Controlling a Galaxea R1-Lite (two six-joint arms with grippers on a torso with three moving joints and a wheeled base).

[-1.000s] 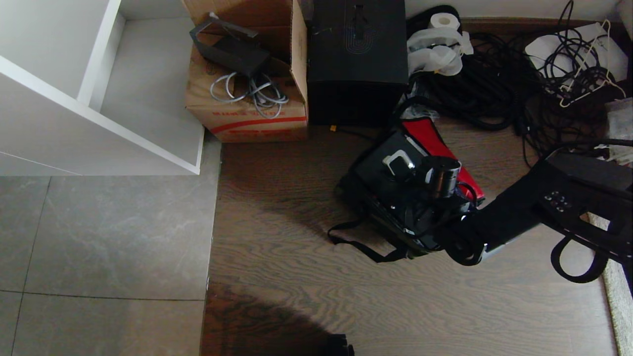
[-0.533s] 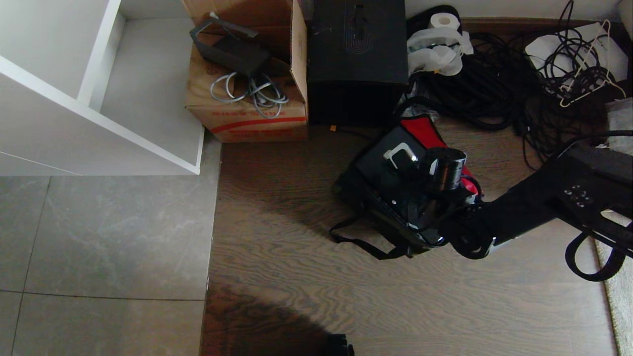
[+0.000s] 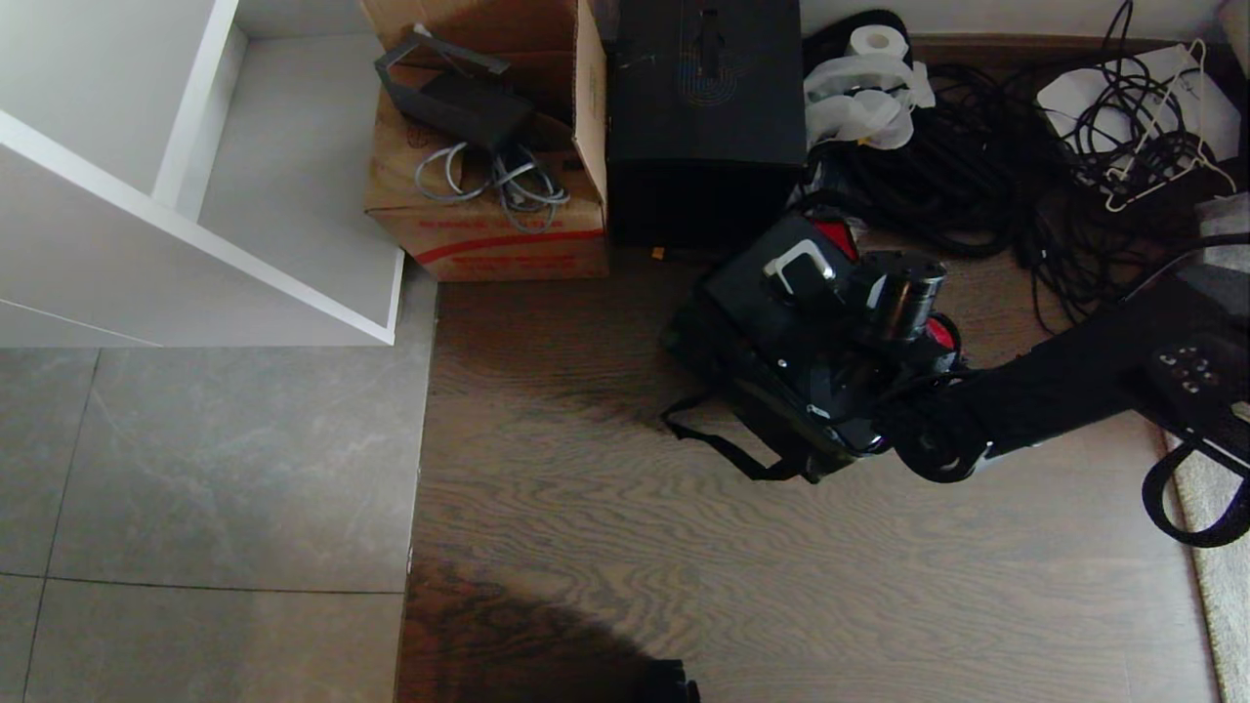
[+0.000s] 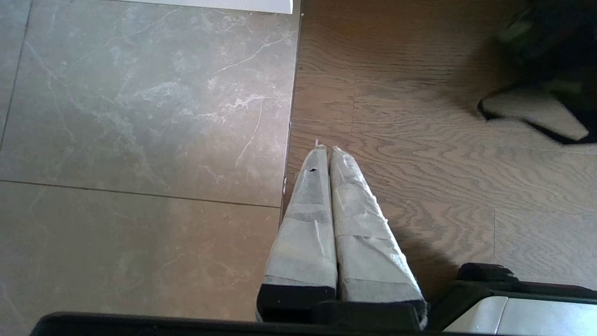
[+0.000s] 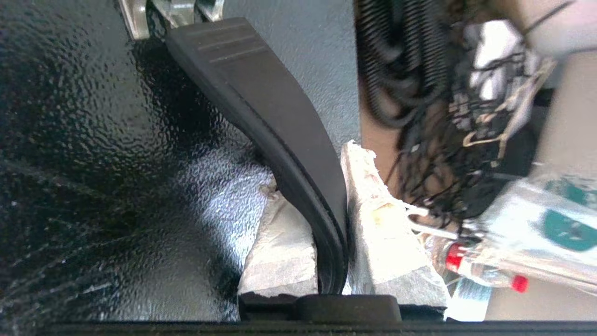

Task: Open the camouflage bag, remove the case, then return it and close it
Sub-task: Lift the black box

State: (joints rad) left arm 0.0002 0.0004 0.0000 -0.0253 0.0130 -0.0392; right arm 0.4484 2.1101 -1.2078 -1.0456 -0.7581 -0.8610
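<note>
The case, flat, black and textured, lies tilted over the open camouflage bag. Only the bag's dark edge, its black strap and slivers of red lining show around the case. My right gripper is shut on the case's black bar handle. In the right wrist view the taped fingers pinch the bar at the end away from its silver mount. My left gripper hangs shut and empty over the floor. The bag is a dark blur in the left wrist view.
A tall black box stands just beyond the case, with a brown carton beside it. Tangled black cables and a paper roll lie at the back right. A white shelf unit fills the left. A plastic bottle lies among the cables.
My right arm has drawn the case by its handle toward the black box. The case now covers most of the red lining, and the bag and strap have shifted slightly with it.
</note>
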